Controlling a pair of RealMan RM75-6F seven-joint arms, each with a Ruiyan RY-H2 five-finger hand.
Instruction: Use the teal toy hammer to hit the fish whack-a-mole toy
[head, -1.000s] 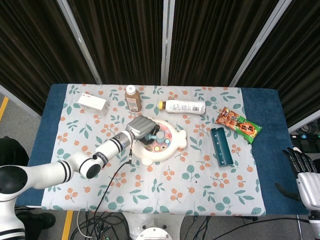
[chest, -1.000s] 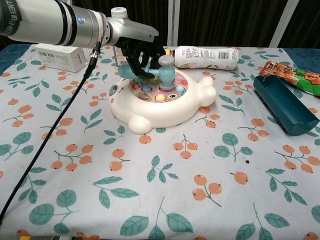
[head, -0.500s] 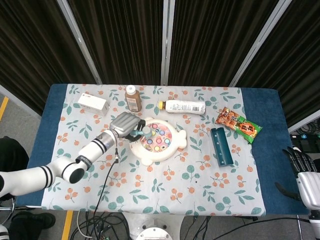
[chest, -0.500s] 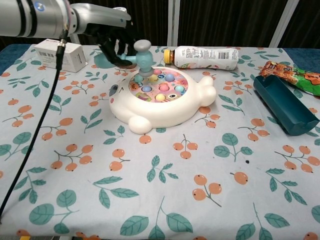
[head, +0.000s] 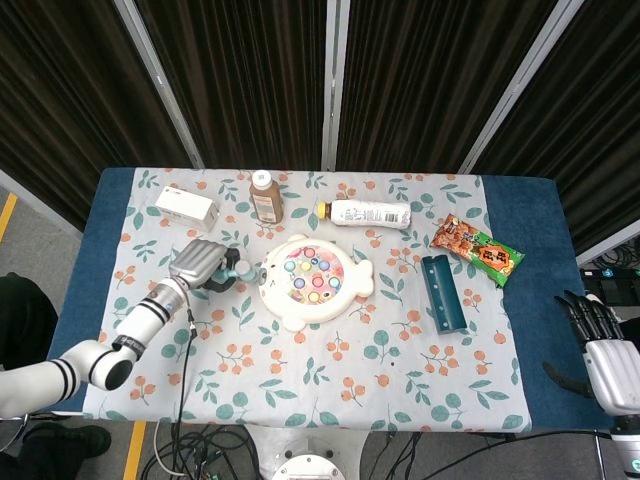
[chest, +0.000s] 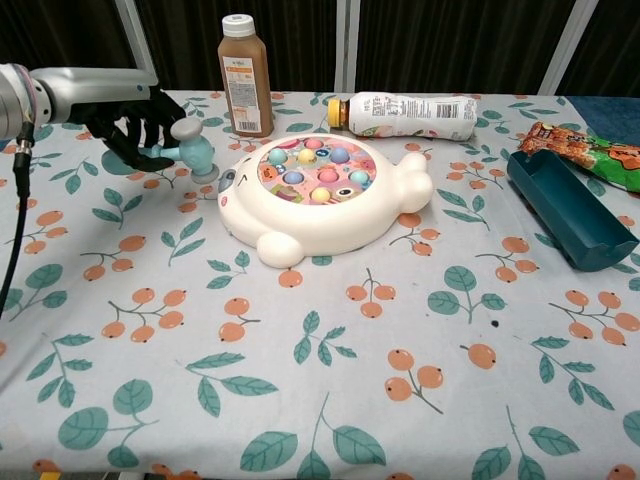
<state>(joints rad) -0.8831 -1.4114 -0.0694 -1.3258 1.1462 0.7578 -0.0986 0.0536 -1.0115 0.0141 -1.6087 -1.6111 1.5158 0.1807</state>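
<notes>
The white fish whack-a-mole toy (head: 312, 285) (chest: 320, 200), with coloured pegs on top, sits mid-table. My left hand (head: 198, 264) (chest: 135, 125) grips the teal toy hammer (head: 236, 272) (chest: 192, 147) by its handle, just left of the toy. The hammer head hangs low over the cloth, beside the fish's nose and apart from it. My right hand (head: 603, 350) shows only in the head view, off the table's right edge, fingers spread and holding nothing.
A brown bottle (head: 265, 197) (chest: 244, 75) stands behind the toy. A white bottle (head: 366, 213) (chest: 405, 114) lies on its side. A white box (head: 187, 208) is at far left; a teal tray (head: 443, 292) (chest: 568, 209) and snack packet (head: 477, 250) lie at right.
My left hand has drawn the hammer off the toy's pegs and leftward, down to the cloth beside the fish. The right hand has barely moved.
</notes>
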